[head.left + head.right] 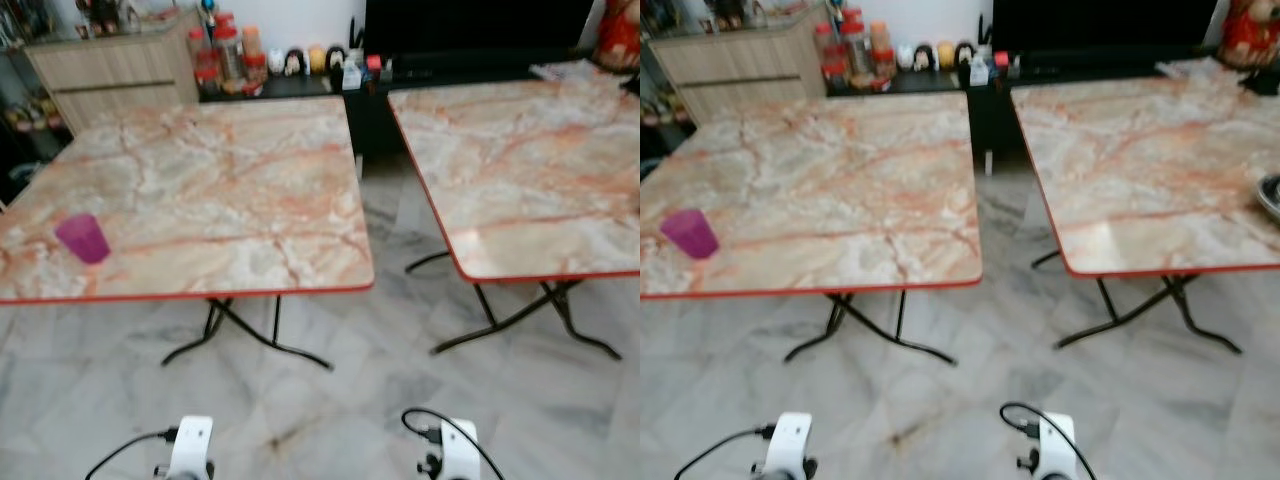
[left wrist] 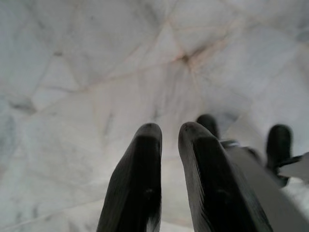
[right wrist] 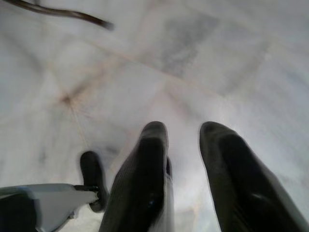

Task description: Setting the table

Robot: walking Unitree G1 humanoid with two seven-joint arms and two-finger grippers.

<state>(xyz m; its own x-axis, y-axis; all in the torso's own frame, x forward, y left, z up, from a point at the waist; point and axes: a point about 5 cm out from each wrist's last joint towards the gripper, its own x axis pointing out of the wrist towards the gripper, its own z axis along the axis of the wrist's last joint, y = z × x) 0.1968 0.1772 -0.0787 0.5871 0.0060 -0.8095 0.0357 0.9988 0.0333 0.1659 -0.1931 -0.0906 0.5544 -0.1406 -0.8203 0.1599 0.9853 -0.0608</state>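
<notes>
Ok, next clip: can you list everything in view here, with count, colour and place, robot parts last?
Folding tables: two, pink-orange marble tops with red edging, black legs, side by side with a gap between.
Cup: one, purple, upright near the left table's front left corner.
Dish: one, dark, partly cut off, on the right table, at the picture's right edge.
Cabinet: one, light wood, behind the left table.
Jars and bottles: several, red-lidded, on a dark low unit behind.
Floor: grey-white marble tiles.
Left gripper: black fingers nearly together, hanging over the floor.
Right gripper: black fingers apart, hanging over the floor.
</notes>
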